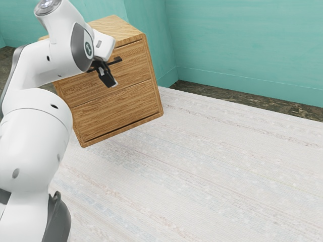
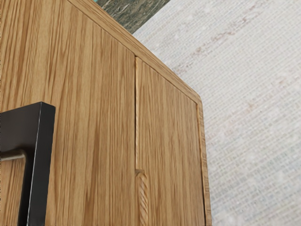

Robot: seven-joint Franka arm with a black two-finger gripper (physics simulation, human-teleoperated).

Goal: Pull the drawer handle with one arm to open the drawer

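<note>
A wooden cabinet with two drawer fronts stands on the floor by the teal wall. The upper drawer front carries a black bar handle and looks flush with the cabinet face. My gripper is right at that handle, in front of its middle. In the wrist view the black handle is close by the hand, standing off the upper drawer front. A thin seam separates it from the lower drawer front.
Pale woven carpet spreads wide across the exterior view's right and front. A dark floor strip runs along the teal wall behind. My own white arm fills the exterior view's left.
</note>
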